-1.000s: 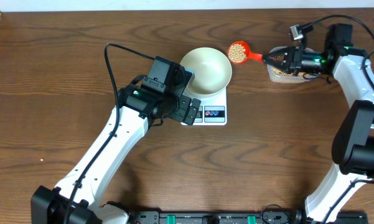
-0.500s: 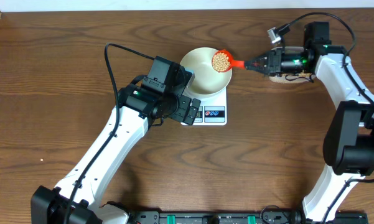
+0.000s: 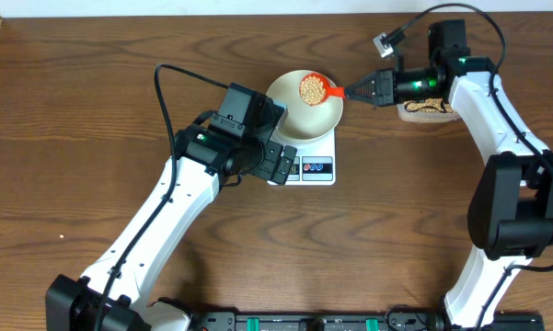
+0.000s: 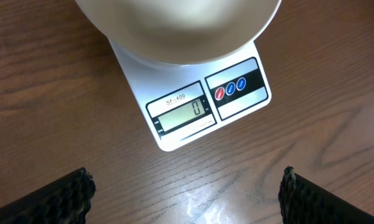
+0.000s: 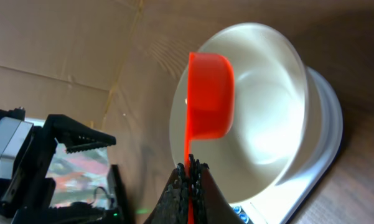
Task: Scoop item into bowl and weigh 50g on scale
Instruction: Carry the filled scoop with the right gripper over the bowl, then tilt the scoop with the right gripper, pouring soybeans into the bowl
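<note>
Many small round tan-yellow beans [image 3: 310,89] sit level in an orange-red plastic scoop [image 5: 210,93], clenched by the right tool [image 3: 354,91] over the round cream bowl [image 3: 290,118] on the flat white scale [image 4: 199,112], likely for tipping, while the left tool [image 4: 187,196] hovers released nearby.

Soft, even light is filling all three views and shadows are falling faint.
From overhead the bench [image 3: 92,110] is showing bright and sharp. At the left wrist a pale sheen is lying on the wood at 6 o'clock, the scale [image 4: 193,118] display is reading crisply, and the fingertips [image 4: 50,199] of the left hand [image 4: 185,196] are sitting dark at 5 and 7 o'clock. At the right wrist the bowl [image 5: 267,124] is glaring near-white, the scoop [image 5: 210,93] is oversaturating, and the right hand [image 5: 190,178] at 6 o'clock is blurring.
</note>
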Available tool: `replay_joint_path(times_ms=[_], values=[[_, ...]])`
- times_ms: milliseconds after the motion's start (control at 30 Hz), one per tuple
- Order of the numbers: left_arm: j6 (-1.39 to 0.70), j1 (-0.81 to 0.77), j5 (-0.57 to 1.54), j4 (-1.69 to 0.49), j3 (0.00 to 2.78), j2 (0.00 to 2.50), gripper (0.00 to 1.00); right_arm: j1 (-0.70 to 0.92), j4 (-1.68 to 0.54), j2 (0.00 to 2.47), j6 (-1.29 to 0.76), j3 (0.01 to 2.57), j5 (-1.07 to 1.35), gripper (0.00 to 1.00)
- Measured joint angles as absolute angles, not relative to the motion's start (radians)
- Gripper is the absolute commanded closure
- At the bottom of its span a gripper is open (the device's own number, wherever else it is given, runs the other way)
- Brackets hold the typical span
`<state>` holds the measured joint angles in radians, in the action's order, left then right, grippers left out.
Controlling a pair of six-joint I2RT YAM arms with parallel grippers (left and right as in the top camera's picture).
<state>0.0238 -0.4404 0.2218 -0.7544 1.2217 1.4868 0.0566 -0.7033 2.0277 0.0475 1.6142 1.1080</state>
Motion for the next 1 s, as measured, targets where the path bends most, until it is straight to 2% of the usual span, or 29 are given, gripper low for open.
replay_joint_path(times_ms=[200,433,1000], values=[[0.024,-0.440,0.222,-0.754,1.222,1.487,0.04,0.096,-0.810,2.028,0.123,1.689,1.007,0.99],[0.024,-0.440,0.222,-0.754,1.222,1.487,0.04,0.198,-0.940,2.028,0.232,1.763,0.779,0.99],[0.024,-0.440,0.222,-0.754,1.222,1.487,0.03,0.358,-0.953,2.028,0.298,1.802,0.328,0.99]])
